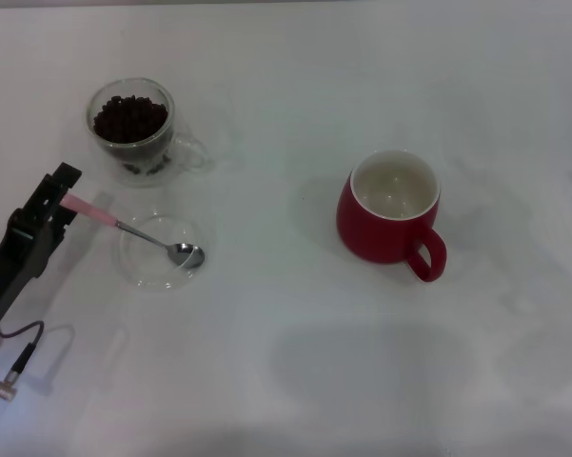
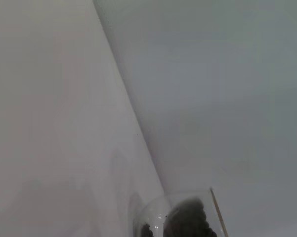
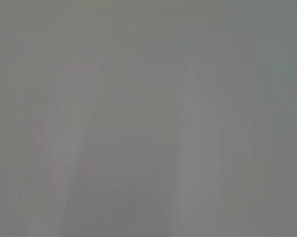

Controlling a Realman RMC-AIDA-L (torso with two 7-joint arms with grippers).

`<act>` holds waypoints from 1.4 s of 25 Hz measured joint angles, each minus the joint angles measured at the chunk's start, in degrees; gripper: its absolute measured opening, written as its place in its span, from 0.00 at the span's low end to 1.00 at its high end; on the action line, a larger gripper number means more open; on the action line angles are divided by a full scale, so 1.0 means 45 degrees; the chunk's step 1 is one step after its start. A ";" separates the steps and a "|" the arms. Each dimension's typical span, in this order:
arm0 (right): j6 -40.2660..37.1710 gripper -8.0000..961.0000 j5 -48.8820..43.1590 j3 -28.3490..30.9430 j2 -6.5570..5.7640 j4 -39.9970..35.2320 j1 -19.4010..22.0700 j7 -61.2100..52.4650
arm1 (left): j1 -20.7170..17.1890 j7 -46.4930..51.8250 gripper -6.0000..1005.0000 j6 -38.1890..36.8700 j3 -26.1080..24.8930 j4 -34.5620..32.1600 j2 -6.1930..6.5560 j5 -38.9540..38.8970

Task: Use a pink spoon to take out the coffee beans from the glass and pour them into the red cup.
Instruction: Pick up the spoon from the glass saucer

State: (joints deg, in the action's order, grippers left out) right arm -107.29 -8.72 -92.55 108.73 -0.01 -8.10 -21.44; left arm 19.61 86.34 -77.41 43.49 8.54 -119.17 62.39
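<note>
The pink spoon (image 1: 124, 227) lies slanted, its metal bowl resting in a flat clear dish (image 1: 143, 271) and its pink handle end raised to the left. My left gripper (image 1: 61, 202) is open around that handle end. The glass (image 1: 133, 143) holding the coffee beans (image 1: 129, 118) stands just behind the dish. Both also show in the left wrist view: the glass (image 2: 153, 217) and the beans (image 2: 188, 222). The red cup (image 1: 385, 224), empty and white inside, stands to the right with its handle toward the front. My right gripper is out of view.
The white table (image 1: 286, 362) stretches wide between the dish and the red cup and toward the front. A cable and plug (image 1: 14, 362) hang by my left arm at the left edge. The right wrist view shows only blurred grey.
</note>
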 joint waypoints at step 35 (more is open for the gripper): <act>0.0034 0.69 0.0085 0.0000 0.0153 0.0003 0.0118 0.0018 | 0.0495 -0.0840 0.80 0.0923 0.0052 -0.0200 -0.0178 0.0515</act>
State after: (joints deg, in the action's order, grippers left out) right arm -107.14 -8.34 -92.55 109.42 0.00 -7.57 -21.35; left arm 21.84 82.56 -73.26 43.72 7.65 -119.97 64.71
